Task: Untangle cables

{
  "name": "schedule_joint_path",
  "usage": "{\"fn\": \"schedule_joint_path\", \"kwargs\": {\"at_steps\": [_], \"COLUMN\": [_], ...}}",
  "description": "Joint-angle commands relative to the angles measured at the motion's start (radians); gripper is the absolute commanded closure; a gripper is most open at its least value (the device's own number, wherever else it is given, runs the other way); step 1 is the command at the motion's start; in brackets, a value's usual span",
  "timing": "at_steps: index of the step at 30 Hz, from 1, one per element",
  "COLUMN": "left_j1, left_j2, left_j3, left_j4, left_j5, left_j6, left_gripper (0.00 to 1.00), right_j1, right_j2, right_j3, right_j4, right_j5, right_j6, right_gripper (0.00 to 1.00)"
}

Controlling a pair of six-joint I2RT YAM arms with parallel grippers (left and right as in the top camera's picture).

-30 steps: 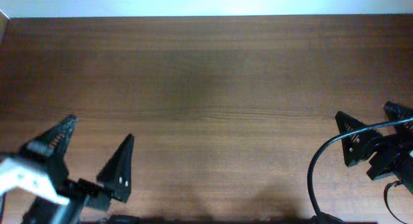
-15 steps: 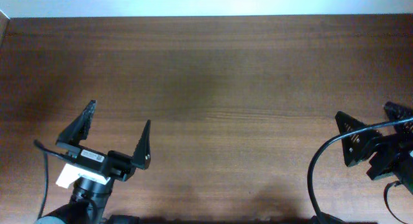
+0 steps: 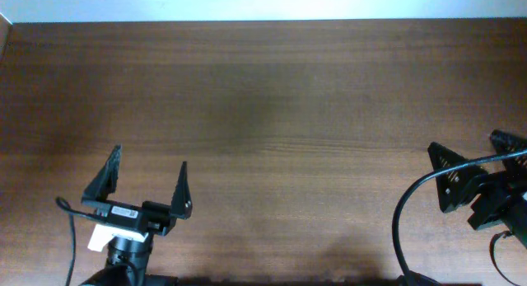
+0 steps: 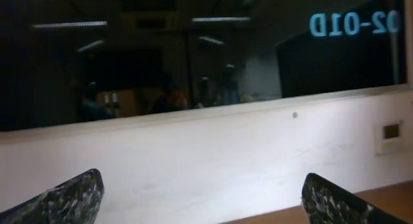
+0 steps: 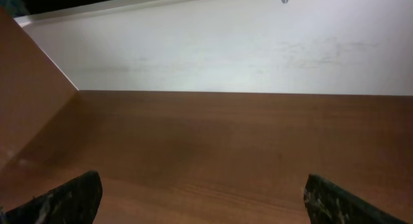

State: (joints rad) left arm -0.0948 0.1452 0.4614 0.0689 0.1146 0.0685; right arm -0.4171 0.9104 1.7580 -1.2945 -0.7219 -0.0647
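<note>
No thin task cables show in any view; they are out of view. My left gripper (image 3: 144, 183) is open and empty at the near left of the brown table (image 3: 272, 96), its fingers pointing to the far side. In the left wrist view the gripper (image 4: 203, 204) is wide open with only a white wall between its tips. My right gripper (image 3: 465, 147) is open and empty at the near right edge. In the right wrist view the gripper (image 5: 203, 204) is wide open over bare wood (image 5: 226, 140).
A thick black arm cable (image 3: 399, 220) loops beside the right arm. A white wall (image 5: 226, 50) runs along the table's far edge. A dark window (image 4: 161, 62) sits above the wall in the left wrist view.
My left arm has moved right and turned, so its open fingers now point straight to the far side. The right arm has not moved.
</note>
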Motion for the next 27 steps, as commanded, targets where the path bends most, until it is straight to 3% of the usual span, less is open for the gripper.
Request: {"fn": "schedule_joint_path", "kwargs": {"at_steps": [1,9,22,27], "left_j1": [0.000,0.024,0.057,0.073], "left_j2": [-0.087,-0.140,-0.140,-0.140], "left_j3": [-0.101,-0.279,-0.446,-0.453], "left_j4": [0.005,0.052,0.054,-0.021], "left_j5": [-0.104,-0.291,-0.304,-0.306], "left_j6": [0.016,0.016,0.016,0.016], "left_gripper": [0.01,0.01,0.01,0.01], "right_j1": [0.005,0.005,0.005,0.005], "right_j2": [-0.006,-0.006,-0.006,-0.006], "right_j3": [0.004,0.004,0.004,0.004], "right_j4": [0.000,0.000,0.000,0.000], "right_j5": [0.001,0.001,0.001,0.001], "right_j6": [-0.010,-0.010,-0.010,-0.010], "right_gripper": [0.01,0.01,0.01,0.01]}}
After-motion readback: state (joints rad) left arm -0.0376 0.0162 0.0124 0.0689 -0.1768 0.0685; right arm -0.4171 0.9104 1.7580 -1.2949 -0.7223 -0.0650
